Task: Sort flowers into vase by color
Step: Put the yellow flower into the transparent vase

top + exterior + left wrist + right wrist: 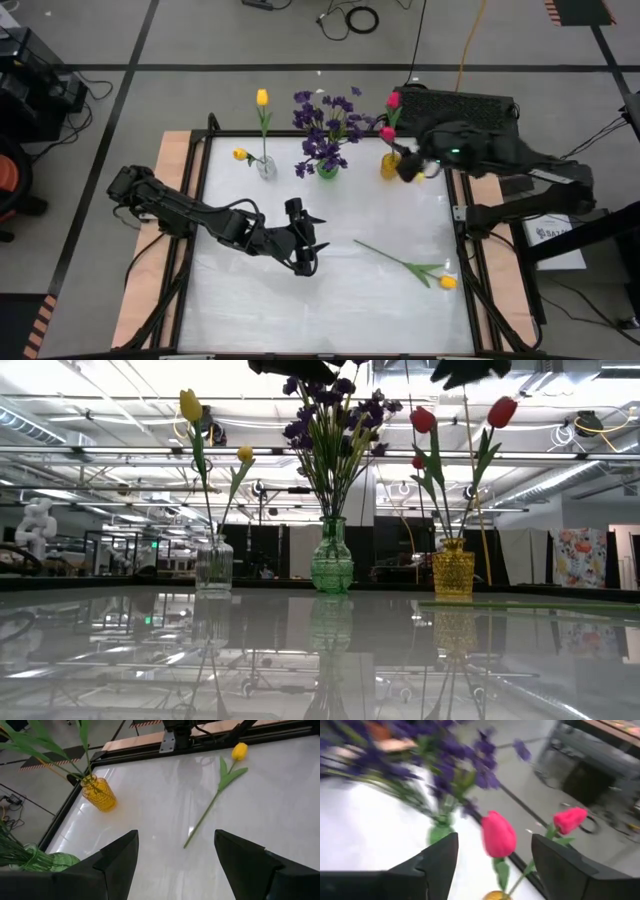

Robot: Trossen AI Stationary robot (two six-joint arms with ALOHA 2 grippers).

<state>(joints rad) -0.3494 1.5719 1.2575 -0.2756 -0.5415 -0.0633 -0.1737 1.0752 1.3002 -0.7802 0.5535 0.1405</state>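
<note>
A clear vase (265,167) holds two yellow tulips (262,97). A green vase (327,170) holds purple blossoms (325,120). An amber vase (388,166) holds three pink-red tulips (394,100). All three stand along the table's far edge. One yellow tulip (447,282) lies flat on the table at the near right, and it also shows in the left wrist view (240,751). My left gripper (305,245) is open and empty above the table's middle, left of that tulip's stem end. My right gripper (408,168) is open, just right of the amber vase, with the pink-red tulips (498,835) ahead of its fingers.
The table's metal frame and wooden side rails (170,200) border the white top. A dark box (460,105) sits behind the far right corner. Bare tabletop (250,300) lies at the near left.
</note>
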